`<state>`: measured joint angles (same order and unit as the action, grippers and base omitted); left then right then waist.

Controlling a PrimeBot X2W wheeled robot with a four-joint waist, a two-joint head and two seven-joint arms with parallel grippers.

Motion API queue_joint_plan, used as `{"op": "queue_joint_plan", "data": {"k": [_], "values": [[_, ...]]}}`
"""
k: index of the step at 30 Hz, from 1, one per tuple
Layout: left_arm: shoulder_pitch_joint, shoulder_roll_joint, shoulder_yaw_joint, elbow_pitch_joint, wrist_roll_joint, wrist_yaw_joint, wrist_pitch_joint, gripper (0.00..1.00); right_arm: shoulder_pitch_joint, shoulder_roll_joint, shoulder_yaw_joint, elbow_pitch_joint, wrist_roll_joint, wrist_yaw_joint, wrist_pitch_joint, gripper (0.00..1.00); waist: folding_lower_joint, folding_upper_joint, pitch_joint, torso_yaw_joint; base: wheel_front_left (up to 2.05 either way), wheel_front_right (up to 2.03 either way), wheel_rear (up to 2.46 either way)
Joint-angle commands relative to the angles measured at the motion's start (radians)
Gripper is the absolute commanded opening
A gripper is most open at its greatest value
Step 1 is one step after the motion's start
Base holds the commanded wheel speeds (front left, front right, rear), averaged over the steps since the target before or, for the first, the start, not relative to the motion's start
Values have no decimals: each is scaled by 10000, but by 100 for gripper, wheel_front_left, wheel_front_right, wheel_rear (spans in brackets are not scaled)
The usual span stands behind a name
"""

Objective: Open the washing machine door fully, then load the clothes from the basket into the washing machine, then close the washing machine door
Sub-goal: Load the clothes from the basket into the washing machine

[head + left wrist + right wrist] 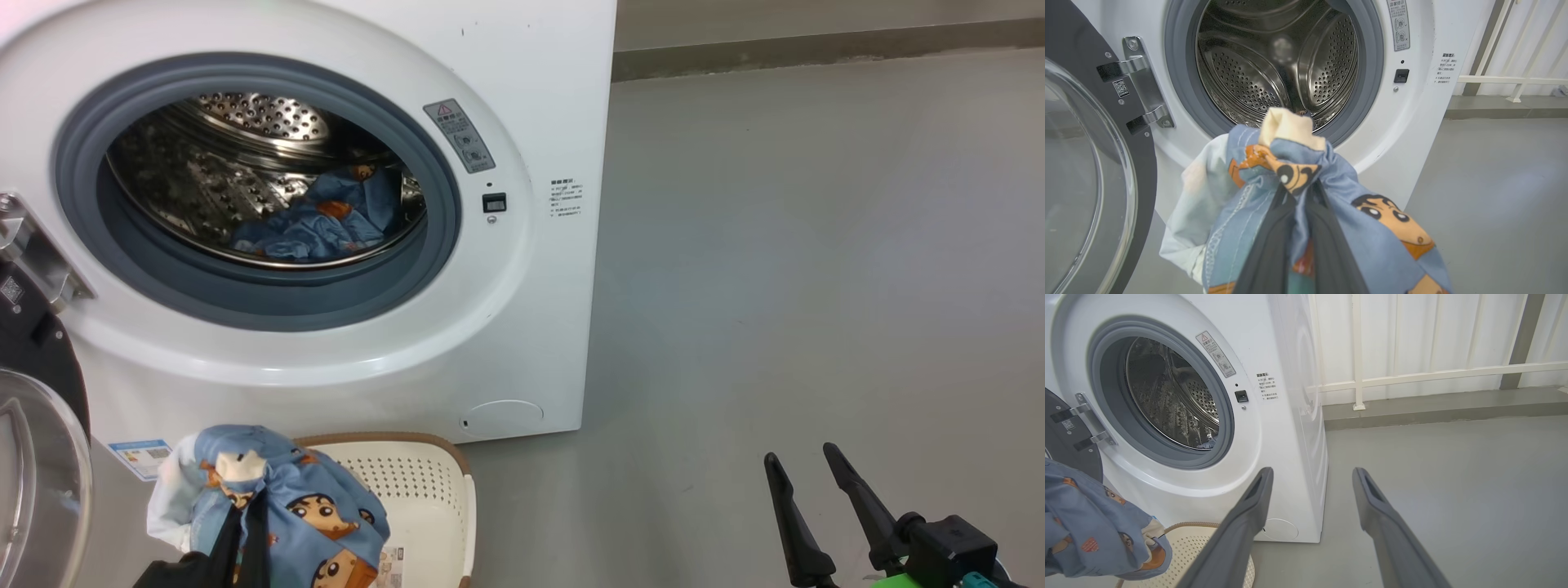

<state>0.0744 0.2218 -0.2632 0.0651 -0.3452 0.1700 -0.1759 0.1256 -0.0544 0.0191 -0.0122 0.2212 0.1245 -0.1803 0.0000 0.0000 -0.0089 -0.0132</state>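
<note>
Hidden: the left gripper (1300, 204) tips are buried in the clothes (1290, 171); the basket (433, 482) is half covered.
Left arm: clenched on the clothes, up before the washing machine (539, 98) mouth, over the basket.
Right arm: the right gripper (1312, 473) is spread wide, empty, over the floor (816, 245).
Door: the washing machine door (1086, 163) is wide open, cut off.
Head view: more clothes in the drum (269, 122).

Warning-triangle label (458, 135) on washing machine (539, 82), print seemingly Chinese, illegible

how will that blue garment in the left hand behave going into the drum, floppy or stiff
Probably floppy: the garment bunches and drapes around the left hand. Likely light, since a pinch holds it up. Its hanging folds may catch on the grey gasket.
</note>
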Motion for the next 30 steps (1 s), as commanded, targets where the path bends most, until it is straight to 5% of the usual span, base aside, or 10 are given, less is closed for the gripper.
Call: {"op": "queue_joint_plan", "data": {"k": [1,30], "values": [[-330,226,325,-308,-26,-11,-22,0,-137,-24,228,-297,-126,62,-10,100,0,0,-12,7,0,0,0],[-2385,-47,421,1690,-533,-294,-292,0,-591,-153,439,-465,17,62,-85,100,0,0,1189,-138,0,0,0]]}}
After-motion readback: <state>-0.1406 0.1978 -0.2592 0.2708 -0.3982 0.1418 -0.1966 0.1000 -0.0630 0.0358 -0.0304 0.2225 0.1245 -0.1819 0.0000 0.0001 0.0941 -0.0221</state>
